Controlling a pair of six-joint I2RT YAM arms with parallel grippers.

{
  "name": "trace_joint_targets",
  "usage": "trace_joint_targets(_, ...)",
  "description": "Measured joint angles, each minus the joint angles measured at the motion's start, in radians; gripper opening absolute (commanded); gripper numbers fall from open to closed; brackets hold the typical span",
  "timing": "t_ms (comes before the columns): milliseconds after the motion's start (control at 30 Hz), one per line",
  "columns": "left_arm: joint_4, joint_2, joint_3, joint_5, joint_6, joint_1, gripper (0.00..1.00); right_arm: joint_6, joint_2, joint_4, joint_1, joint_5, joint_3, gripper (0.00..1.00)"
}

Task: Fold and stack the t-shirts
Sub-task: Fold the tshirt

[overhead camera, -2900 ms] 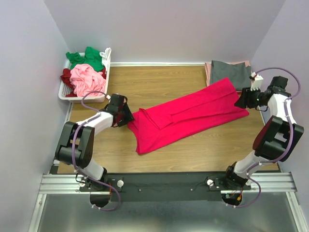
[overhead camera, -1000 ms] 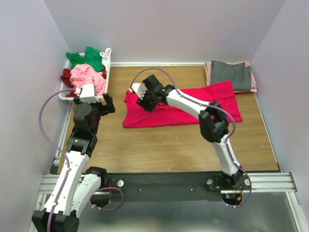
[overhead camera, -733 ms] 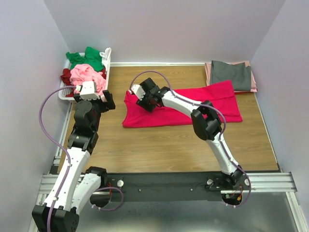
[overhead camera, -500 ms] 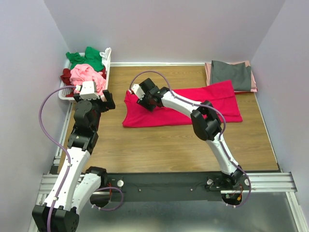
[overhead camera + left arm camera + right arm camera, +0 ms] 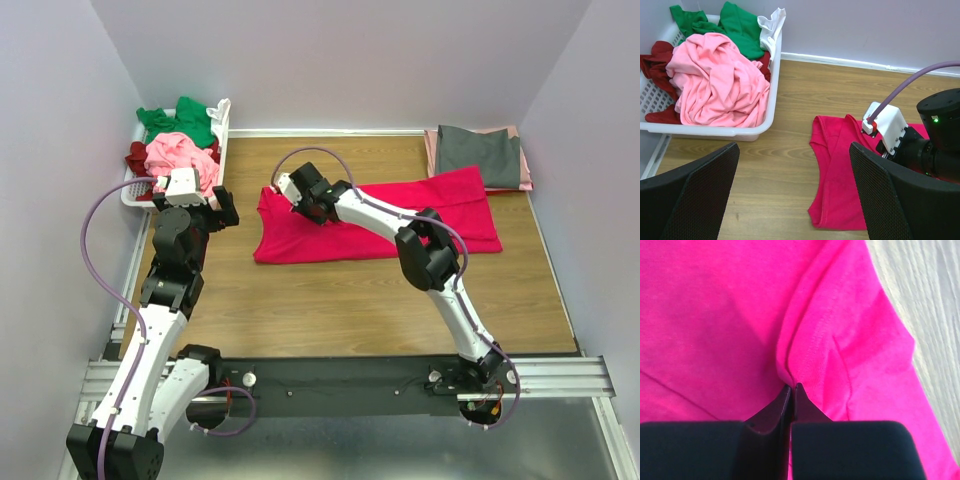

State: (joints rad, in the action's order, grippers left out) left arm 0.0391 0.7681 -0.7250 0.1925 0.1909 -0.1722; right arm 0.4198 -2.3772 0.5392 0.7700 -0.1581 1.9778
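Note:
A bright crimson-pink t-shirt (image 5: 320,245) lies folded into a long band across the middle of the table. My right gripper (image 5: 303,205) is down on its left end. In the right wrist view the gripper (image 5: 791,386) is shut, pinching a raised fold of the crimson fabric (image 5: 715,300). To the left of the shirt my left gripper (image 5: 215,205) hovers open, touching nothing. Its wrist view shows the gripper (image 5: 794,150) wide open above bare wood, with the shirt's left end (image 5: 840,190) below it.
A white basket (image 5: 130,188) at the back left holds green (image 5: 185,120), light pink (image 5: 175,160) and maroon (image 5: 135,157) shirts. A folded grey shirt (image 5: 475,150) lies on a dusty pink one (image 5: 430,150) at the back right corner. Walls enclose three sides.
The right gripper has closed on a fold at the crimson shirt's left end after moving far left and down. The left arm has risen and opened wide.

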Motion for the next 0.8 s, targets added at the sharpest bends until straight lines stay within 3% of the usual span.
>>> trace_joint_targets(100, 0.0, 0.0, 0.0, -0.001, 0.0, 0.0, 0.98, 0.001, 0.0, 0.001, -0.01, -0.034, 0.01, 0.09)
trace_joint_targets(200, 0.0, 0.0, 0.0, -0.001, 0.0, 0.0, 0.98, 0.004, 0.0, 0.0, -0.032, -0.065, 0.043, 0.36)
trace_joint_targets(333, 0.0, 0.002, 0.0, -0.002, 0.0, 0.0, 0.98, 0.018, 0.0, -0.013, -0.083, -0.111, 0.093, 0.54)
trace_joint_targets(433, 0.0, 0.005, 0.0, -0.002, 0.0, 0.0, 0.98, 0.022, 0.0, -0.023, -0.125, -0.146, 0.127, 0.59)
trace_joint_targets(633, -0.001, 0.01, 0.0, -0.005, 0.0, 0.0, 0.98, 0.02, 0.006, -0.038, -0.163, -0.15, 0.114, 0.59)
trace_joint_targets(800, -0.001, 0.021, 0.0, -0.022, 0.0, 0.0, 0.98, 0.061, 0.12, 0.016, -0.161, 0.058, -0.033, 0.67)
